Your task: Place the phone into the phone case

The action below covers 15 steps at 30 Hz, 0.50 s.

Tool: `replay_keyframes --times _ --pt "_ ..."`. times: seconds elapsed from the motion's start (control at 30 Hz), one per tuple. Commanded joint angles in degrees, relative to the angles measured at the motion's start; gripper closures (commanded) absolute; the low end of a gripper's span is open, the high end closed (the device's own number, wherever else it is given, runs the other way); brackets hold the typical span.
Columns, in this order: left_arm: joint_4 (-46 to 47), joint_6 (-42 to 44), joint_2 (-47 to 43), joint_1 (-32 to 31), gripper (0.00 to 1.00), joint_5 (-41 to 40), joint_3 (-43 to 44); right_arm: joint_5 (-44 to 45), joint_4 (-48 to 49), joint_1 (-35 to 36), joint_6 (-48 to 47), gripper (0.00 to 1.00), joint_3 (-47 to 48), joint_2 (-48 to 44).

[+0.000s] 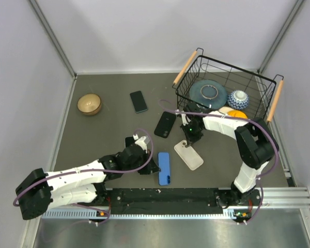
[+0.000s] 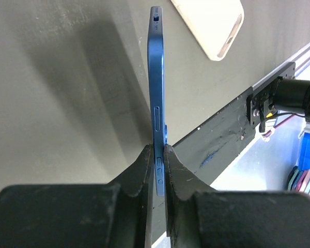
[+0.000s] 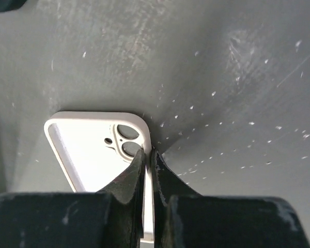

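Note:
My left gripper (image 1: 156,166) is shut on the long edge of a blue phone (image 1: 164,168), which is held up off the table near the table's front edge; in the left wrist view the phone (image 2: 156,93) stands edge-on between my fingers. My right gripper (image 1: 187,140) is shut on the side wall of a white phone case (image 1: 189,155) lying open side up just right of the phone. In the right wrist view the case (image 3: 95,150) shows its camera cut-out, with my gripper (image 3: 147,155) pinching its right rim.
A black phone (image 1: 165,124) and a dark phone (image 1: 138,101) lie further back. A wooden bowl (image 1: 89,104) sits at the left. A wire basket (image 1: 225,90) with dishes stands at the back right. The front rail (image 1: 165,195) runs close below the phone.

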Motion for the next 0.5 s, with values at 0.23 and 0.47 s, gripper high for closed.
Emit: replay_keyframes --times 0.23,0.47 --pt "1.9 9.5 -0.7 -0.2 1.0 4.8 4.4 0.1 1.4 -0.4 24.3 0.62 -2.2 -4.9" --pt "4.0 11.2 -0.1 -0.2 1.0 7.5 4.6 -5.8 -0.7 -0.9 5.4 0.42 -1.1 -17.1"
